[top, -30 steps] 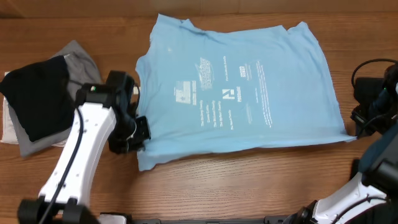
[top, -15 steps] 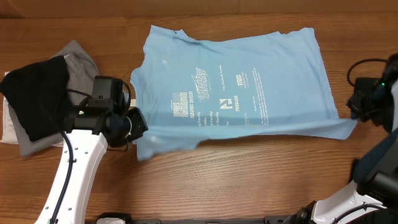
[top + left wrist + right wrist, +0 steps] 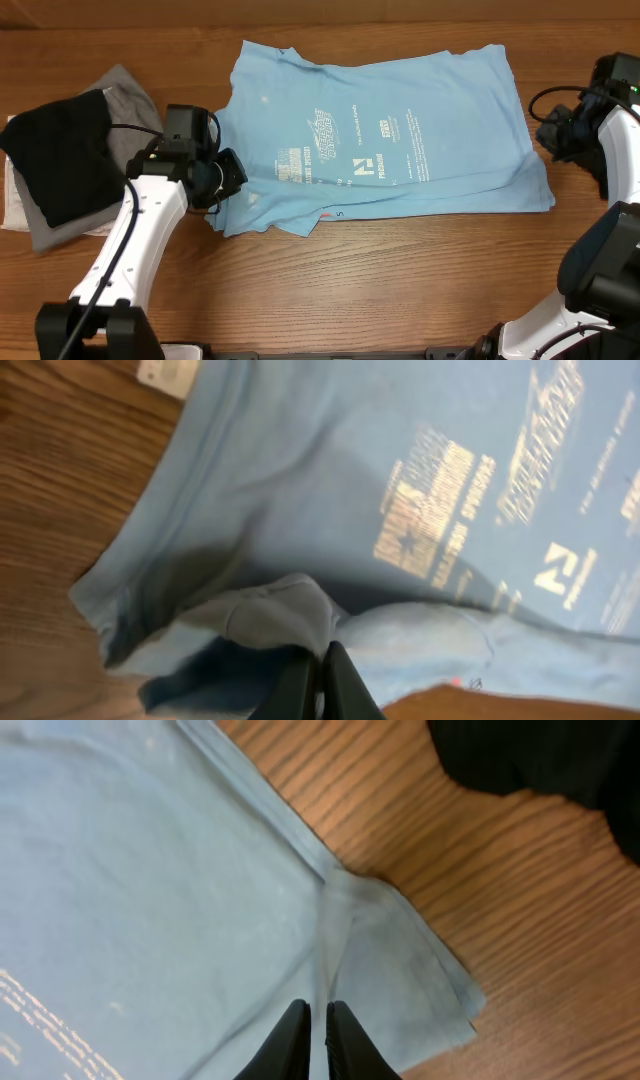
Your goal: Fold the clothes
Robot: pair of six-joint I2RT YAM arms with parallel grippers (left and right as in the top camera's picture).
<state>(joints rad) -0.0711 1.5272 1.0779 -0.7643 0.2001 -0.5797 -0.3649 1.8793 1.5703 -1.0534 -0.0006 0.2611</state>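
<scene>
Sky-blue T-shirt [image 3: 400, 130] spread mid-desk [image 3: 400, 300], near hem doubled over | left claw [image 3: 322, 672] clamped on bunched fabric at shirt's left edge | right claw [image 3: 318, 1020] a slit apart over right corner, hold unclear | black-grey pile [image 3: 70, 165] far left

Wooden table [image 3: 400, 270] — sky-blue T-shirt [image 3: 420, 90], black-grey-white garment pile [image 3: 60, 160] at left

Robotics lab bench, by all signs: white left arm [image 3: 120, 250] and white right arm [image 3: 618, 140] rise from near edge of wood-grain table [image 3: 400, 280]; sky-blue T-shirt [image 3: 400, 90], pile of black, grey, white garments [image 3: 60, 160] spread on top.
</scene>
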